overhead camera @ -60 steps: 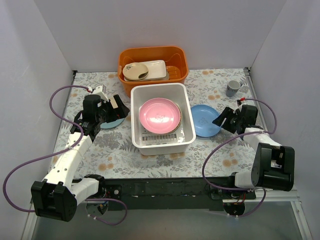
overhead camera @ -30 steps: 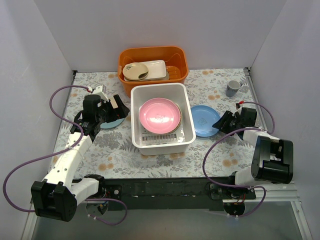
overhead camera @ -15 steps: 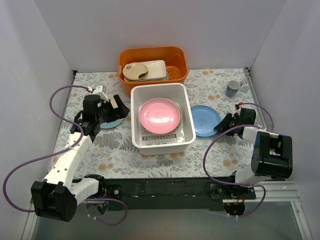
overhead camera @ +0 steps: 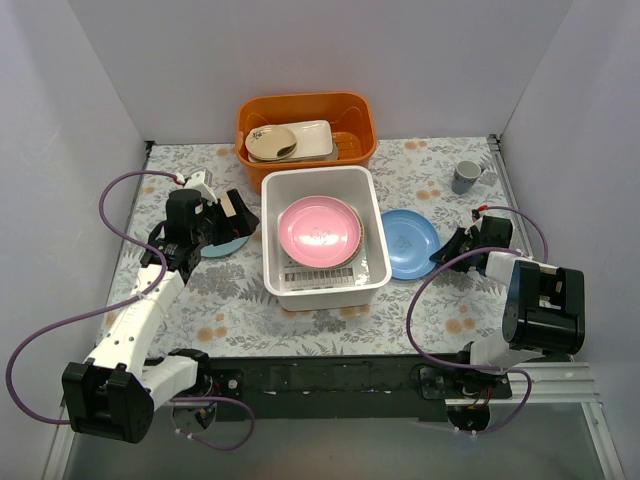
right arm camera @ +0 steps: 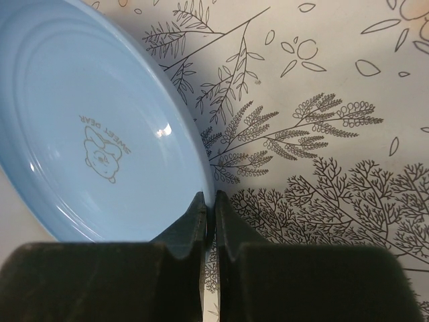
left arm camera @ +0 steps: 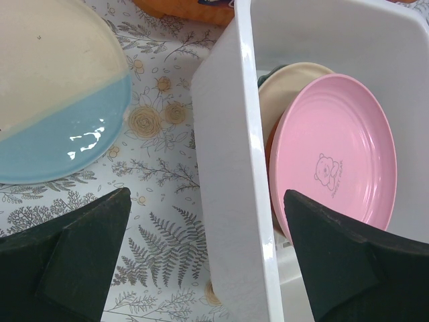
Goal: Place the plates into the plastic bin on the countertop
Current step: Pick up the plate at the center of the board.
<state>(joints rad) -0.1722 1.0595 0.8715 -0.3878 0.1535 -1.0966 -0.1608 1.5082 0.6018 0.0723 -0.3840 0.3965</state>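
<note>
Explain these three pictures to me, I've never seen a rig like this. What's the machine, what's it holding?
Two robot arms stand side by side. One picture looks down from above; the other two come from cameras on each wrist. On the flowered countertop sit a white bin holding a pink plate, an orange tub, a grey mug and another plate. The right gripper grips the light blue plate by its rim. The left gripper hangs open over the bin's wall.
</note>
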